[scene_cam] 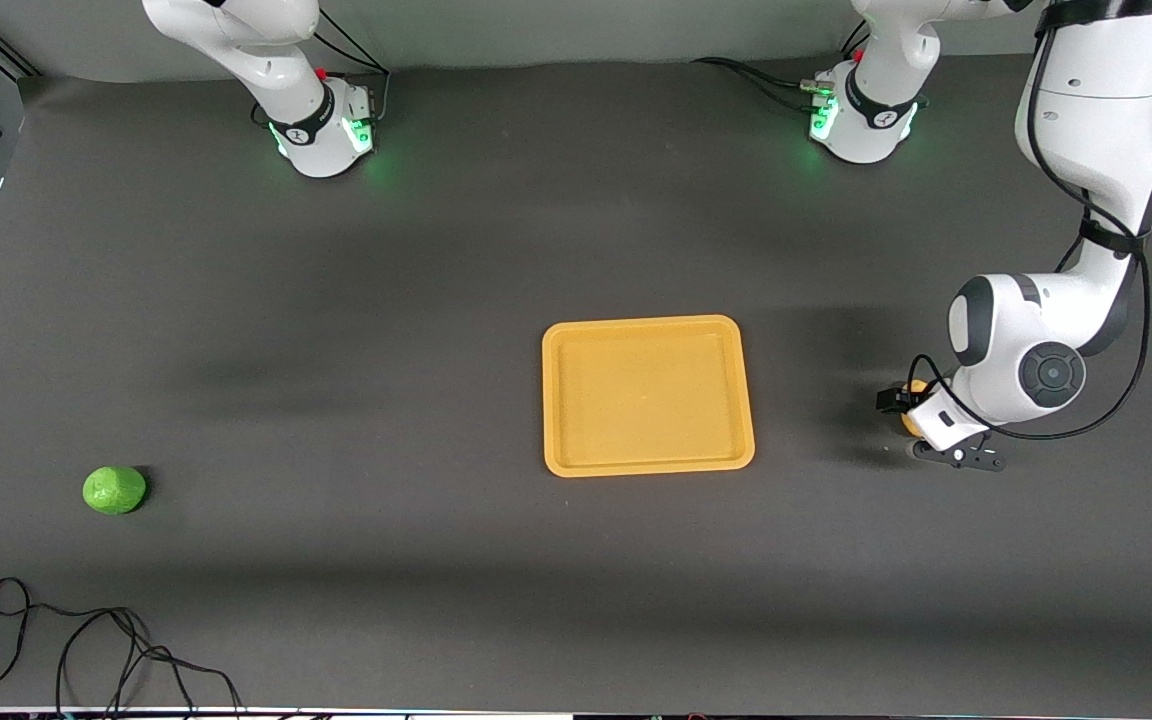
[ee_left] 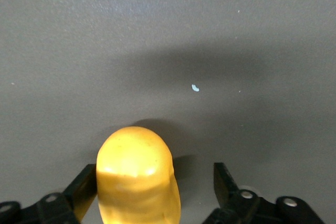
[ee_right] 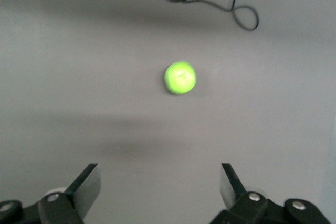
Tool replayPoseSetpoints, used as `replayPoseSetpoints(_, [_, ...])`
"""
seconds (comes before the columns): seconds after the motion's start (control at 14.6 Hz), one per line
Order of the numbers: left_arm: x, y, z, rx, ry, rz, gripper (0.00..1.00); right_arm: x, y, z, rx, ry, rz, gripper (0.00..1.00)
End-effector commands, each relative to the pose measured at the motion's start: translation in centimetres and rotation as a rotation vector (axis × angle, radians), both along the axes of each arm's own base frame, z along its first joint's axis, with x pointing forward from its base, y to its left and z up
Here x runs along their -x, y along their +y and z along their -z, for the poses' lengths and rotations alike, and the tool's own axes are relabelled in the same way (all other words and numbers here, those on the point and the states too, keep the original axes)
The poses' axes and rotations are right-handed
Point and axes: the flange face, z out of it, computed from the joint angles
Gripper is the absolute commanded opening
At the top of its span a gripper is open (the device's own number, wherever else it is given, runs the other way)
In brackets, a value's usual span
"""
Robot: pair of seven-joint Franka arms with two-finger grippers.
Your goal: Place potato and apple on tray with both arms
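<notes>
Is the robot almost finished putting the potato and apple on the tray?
Not yet. The tray holds nothing. The left hand is open around the potato, which sits on the table toward the left arm's end. The right hand is open, up above the apple. Both still need lifting and placing.

Table (scene_cam: 436, 250): uniform dark grey, matte, unpatterned. Tray (scene_cam: 647, 330): solid yellow-orange throughout. Potato (ee_left: 137, 179): glossy yellow-orange, paler highlight across its upper face. Apple (scene_cam: 114, 490): bright green, lighter patches on its facets. Left gripper (ee_left: 157, 192): black fingers with silver screws. Right gripper (ee_right: 160, 192): likewise black. Arms: white shells, dark grey joints; bases (scene_cam: 331, 135) lit green. Cable (scene_cam: 86, 640): black. One pale speck (ee_left: 195, 88) marks the table.
</notes>
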Motion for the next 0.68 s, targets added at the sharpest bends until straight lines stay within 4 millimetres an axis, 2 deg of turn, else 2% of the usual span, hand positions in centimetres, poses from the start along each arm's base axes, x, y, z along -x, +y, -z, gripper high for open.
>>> replayPoseSetpoints(0.0, [-0.2,-0.2,-1.1,-0.004,0.008,0.022,0.38,-2.3,-2.7,1.8,-0.048,-0.005,-0.055,1.0])
replayPoseSetpoints(0.07, [-0.1,-0.2,-1.8,-0.004,0.013,0.022,0.33,-2.6,-2.8,2.8,-0.06,0.002,-0.062,1.0])
replayPoseSetpoints(0.14, [-0.8,-0.4,-3.9,-0.003,-0.007,0.007,0.32,-3.0,-2.7,3.8,-0.063,0.009,-0.063,1.0])
replayPoseSetpoints(0.21, [-1.6,-1.9,-6.4,0.013,-0.022,-0.015,0.3,-3.6,-2.8,4.6,-0.054,-0.013,-0.063,1.0])
replayPoseSetpoints(0.34, [-2.8,-6.5,-10.7,0.017,-0.037,-0.104,0.29,-4.6,-3.1,8.5,-0.062,-0.03,-0.052,1.0])
replayPoseSetpoints(0.41, [-2.9,-9.1,-11.6,0.015,-0.025,-0.118,0.28,-5.2,-3.2,10.6,-0.078,-0.031,-0.044,1.0])
replayPoseSetpoints(0.48, [-2.7,-11.9,-12.2,0.013,-0.02,-0.132,0.23,-5.8,-3.3,13.2,-0.092,-0.025,-0.034,1.0])
replayPoseSetpoints(0.55, [-1.9,-15.7,-12.2,0.027,-0.018,-0.147,0.19,-6.4,-3.3,15.4,-0.098,-0.025,-0.028,1.0])
replayPoseSetpoints(0.62, [-0.9,-19.0,-11.6,0.042,0.001,-0.164,0.19,-6.7,-3.4,17.5,-0.108,-0.024,-0.017,1.0])
